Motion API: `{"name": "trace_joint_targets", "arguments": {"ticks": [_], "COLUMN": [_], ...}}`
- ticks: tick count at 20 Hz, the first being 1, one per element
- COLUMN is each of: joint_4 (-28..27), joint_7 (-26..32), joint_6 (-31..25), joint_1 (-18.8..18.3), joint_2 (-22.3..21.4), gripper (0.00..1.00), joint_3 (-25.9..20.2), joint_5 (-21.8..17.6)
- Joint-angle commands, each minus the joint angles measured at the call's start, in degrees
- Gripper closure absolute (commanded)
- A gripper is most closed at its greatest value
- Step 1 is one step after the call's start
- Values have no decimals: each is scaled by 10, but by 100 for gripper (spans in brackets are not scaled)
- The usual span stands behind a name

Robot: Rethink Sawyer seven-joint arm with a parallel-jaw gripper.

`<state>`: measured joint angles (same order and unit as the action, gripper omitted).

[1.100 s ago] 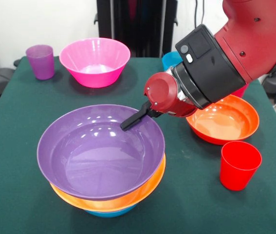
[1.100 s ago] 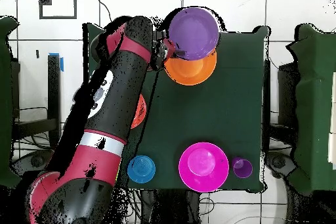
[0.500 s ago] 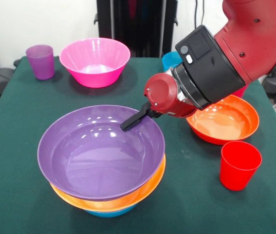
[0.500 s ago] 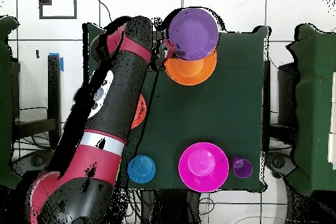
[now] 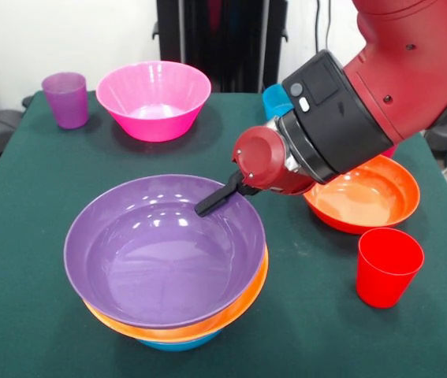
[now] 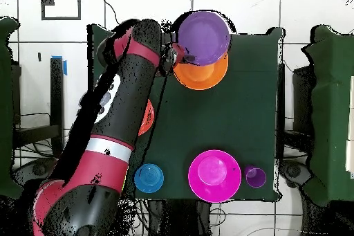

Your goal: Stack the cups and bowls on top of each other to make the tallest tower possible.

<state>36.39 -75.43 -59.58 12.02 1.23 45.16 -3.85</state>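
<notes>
The tower stands at the front of the table in the front view: a large purple bowl (image 5: 160, 260) held above an orange bowl (image 5: 248, 293), with a blue bowl (image 5: 177, 344) at the bottom. My gripper (image 5: 221, 197) is shut on the purple bowl's far right rim; one black finger (image 5: 211, 202) lies inside the bowl and the other is hidden behind the rim. From overhead, the gripper (image 6: 174, 52) meets the purple bowl (image 6: 204, 34) at its edge, above the orange bowl (image 6: 200, 77).
A pink bowl (image 5: 154, 98) and a purple cup (image 5: 65, 98) stand at the back left. A red-orange bowl (image 5: 361, 197) and a red cup (image 5: 389, 268) are on the right. A blue bowl (image 5: 274, 98) peeks from behind the arm.
The purple bowl has sunk slightly and shifted a little right, coming down toward the orange bowl. The gripper dipped with it. Nothing else moved.
</notes>
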Motion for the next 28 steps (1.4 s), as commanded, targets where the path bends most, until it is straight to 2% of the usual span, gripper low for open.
{"name": "trace_joint_targets", "arguments": {"ticks": [1,15,21,22,28], "joint_4": [-5,-11,-8,-8,-7], "joint_7": [25,22,1,0,19], "joint_6": [20,14,17,17,16], "joint_1": [-7,-6,-5,-5,-5], "joint_2": [-1,0,-1,-1,-1], "gripper": [100,100,100,0,0], "joint_3": [-78,-72,-67,-67,-71], "joint_5": [-13,-14,-13,-13,-15]}}
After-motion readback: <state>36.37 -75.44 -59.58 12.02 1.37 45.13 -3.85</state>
